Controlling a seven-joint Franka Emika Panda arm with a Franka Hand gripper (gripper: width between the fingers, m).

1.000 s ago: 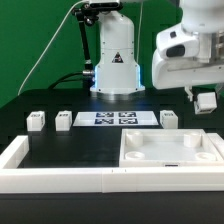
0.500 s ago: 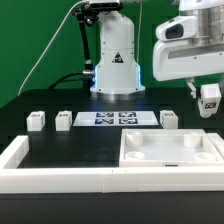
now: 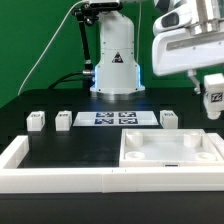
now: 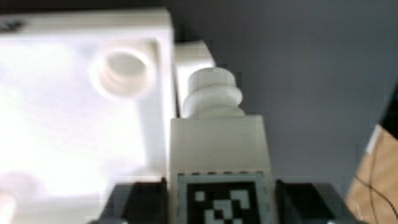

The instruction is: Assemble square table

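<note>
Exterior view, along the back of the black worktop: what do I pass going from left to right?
Left to right: first leg → second leg → marker board → third leg → fourth leg, held up off the worktop in the pincer.

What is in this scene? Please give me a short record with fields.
Held part: one table leg, in the air
Gripper: shut on that leg
Loose legs: three, lying on the worktop beside the marker board
Table top: flat on the worktop, rim up

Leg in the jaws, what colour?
White leg with a black-and-white tag on it; the wrist view shows it best.
</note>
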